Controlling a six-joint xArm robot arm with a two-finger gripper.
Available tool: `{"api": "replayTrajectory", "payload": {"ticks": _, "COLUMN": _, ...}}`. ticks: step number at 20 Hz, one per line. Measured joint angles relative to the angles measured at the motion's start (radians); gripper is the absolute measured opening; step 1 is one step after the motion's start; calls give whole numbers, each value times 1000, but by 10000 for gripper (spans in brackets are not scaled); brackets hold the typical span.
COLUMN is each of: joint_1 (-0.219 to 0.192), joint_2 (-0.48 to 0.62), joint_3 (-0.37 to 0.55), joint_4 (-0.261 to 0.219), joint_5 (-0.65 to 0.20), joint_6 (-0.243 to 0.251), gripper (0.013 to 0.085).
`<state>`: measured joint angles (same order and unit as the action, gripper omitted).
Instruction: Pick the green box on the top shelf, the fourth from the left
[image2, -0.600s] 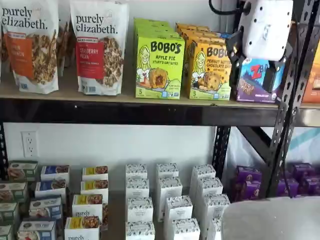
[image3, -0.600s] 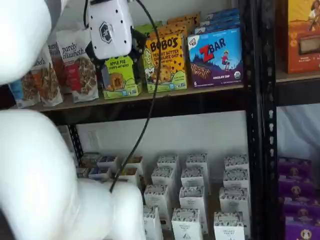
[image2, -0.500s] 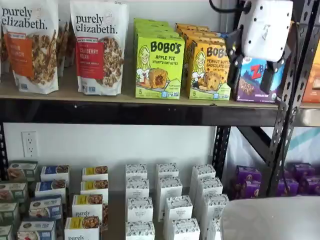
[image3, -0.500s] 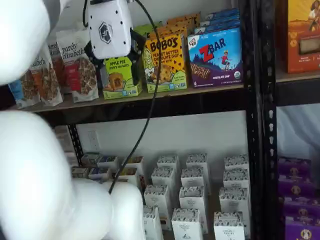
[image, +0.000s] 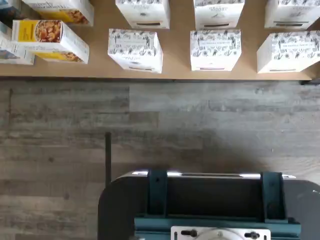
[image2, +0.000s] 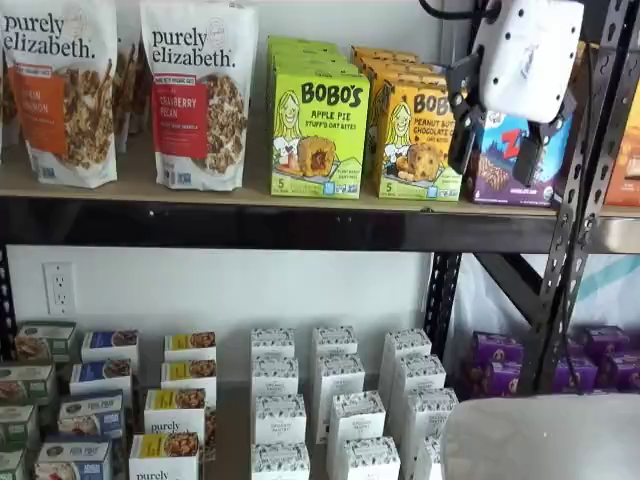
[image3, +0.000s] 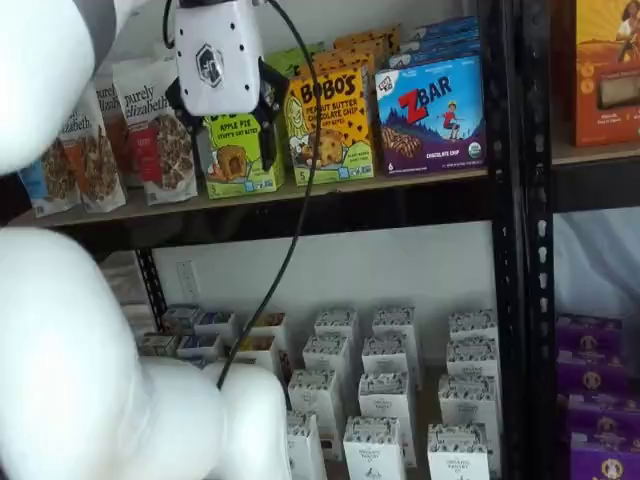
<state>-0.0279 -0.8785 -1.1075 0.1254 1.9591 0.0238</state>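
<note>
1. Wrist view: floor and lower-shelf cartons (image: 135, 49) only; target unseen
2. Shelf views: gripper (image2: 497, 128) released, fingers apart, empty, in front of the boxes on the top shelf (image2: 250, 222). Risk: clipping the neighbouring orange box (image2: 420, 135)

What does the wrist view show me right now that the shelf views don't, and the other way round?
Only the wrist view: the grey plank floor and the dark mount with teal brackets.
Only the shelf views: the green box standing on the top shelf, and the gripper, fingers apart and empty, up at that shelf's level.
Both: the white patterned cartons on the lower shelf.
</note>
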Motion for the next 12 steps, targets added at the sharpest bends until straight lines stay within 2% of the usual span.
{"api": "replayTrajectory", "payload": {"ticks": 5, "joint_1": 71, "joint_2": -15, "joint_3": 23, "joint_4": -31, "joint_5": -72, "joint_6": 53, "gripper": 850}}
{"api": "replayTrajectory", "payload": {"ticks": 12, "joint_1": 209, "joint_2": -9, "joint_3": 34, "joint_4": -97, "joint_5": -185, "joint_6": 166, "gripper": 850}}
